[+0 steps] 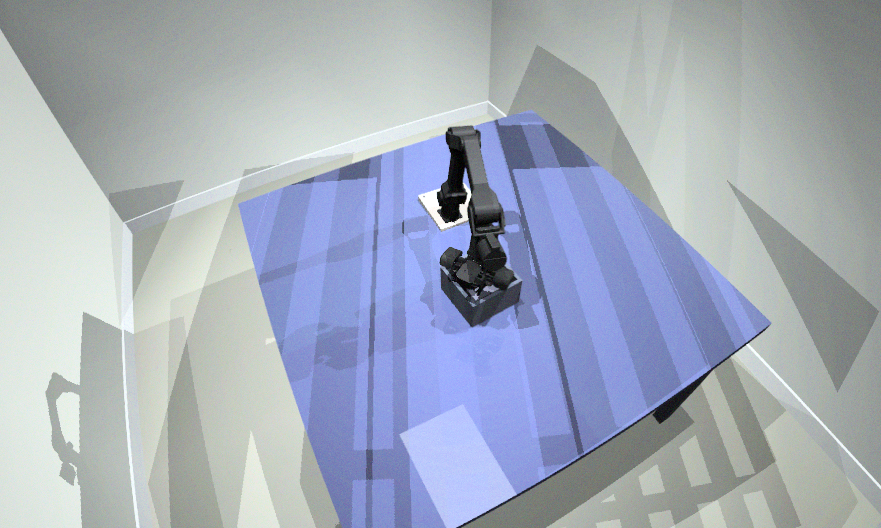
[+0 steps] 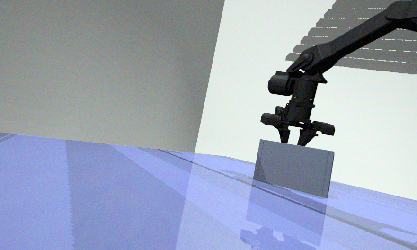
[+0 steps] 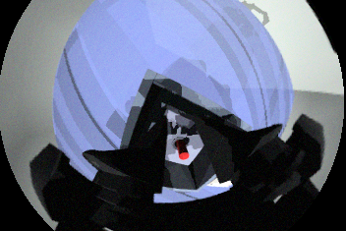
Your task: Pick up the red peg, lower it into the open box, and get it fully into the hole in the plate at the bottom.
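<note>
Red peg (image 3: 182,149), upright-looking at the plate's (image 3: 197,151) hole inside the box (image 1: 473,313) (image 2: 293,169) (image 3: 139,114), beneath a spread, unladen end effector (image 1: 475,288) (image 2: 292,144) (image 3: 180,117); principal risk: incomplete seating, should friction or slight tilt bind it.
</note>
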Controlling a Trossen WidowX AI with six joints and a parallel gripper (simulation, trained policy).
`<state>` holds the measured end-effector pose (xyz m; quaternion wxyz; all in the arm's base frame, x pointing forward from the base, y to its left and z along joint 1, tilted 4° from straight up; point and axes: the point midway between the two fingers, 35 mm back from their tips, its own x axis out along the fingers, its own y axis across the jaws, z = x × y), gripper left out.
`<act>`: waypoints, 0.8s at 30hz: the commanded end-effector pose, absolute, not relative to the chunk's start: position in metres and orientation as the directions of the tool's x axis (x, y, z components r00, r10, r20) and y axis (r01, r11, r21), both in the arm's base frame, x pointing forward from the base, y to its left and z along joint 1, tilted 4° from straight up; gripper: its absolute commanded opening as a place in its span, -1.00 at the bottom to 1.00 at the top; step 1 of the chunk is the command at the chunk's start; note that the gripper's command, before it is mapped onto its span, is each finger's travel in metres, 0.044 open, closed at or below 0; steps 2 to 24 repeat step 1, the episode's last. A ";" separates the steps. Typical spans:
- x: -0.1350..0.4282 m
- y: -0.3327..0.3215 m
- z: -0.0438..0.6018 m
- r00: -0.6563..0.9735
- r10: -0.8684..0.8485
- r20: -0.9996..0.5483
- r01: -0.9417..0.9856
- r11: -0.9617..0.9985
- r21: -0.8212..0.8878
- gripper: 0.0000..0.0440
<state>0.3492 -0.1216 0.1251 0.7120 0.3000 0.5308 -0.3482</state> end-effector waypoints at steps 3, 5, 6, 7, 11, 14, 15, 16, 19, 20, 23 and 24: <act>0.350 -0.127 0.126 0.184 -0.175 -0.967 0.813 0.580 0.050 -0.23; 0.350 -0.127 0.126 0.184 -0.175 -0.967 0.813 0.580 0.050 -0.23; 0.350 -0.127 0.126 0.184 -0.175 -0.967 0.813 0.580 0.050 -0.23; 0.350 -0.127 0.126 0.184 -0.175 -0.967 0.813 0.580 0.050 -0.23; 0.350 -0.127 0.126 0.184 -0.175 -0.967 0.813 0.580 0.050 -0.23; 0.350 -0.127 0.126 0.184 -0.175 -0.967 0.813 0.580 0.050 -0.23; 0.350 -0.127 0.126 0.184 -0.175 -0.967 0.813 0.580 0.050 -0.23; 0.350 -0.127 0.126 0.184 -0.175 -0.967 0.813 0.580 0.050 -0.23; 0.350 -0.127 0.126 0.184 -0.175 -0.967 0.813 0.580 0.050 -0.23; 0.350 -0.127 0.126 0.184 -0.175 -0.967 0.813 0.580 0.050 -0.23; 0.350 -0.127 0.126 0.184 -0.175 -0.967 0.813 0.580 0.050 -0.23; 0.350 -0.127 0.126 0.184 -0.175 -0.967 0.813 0.580 0.050 -0.23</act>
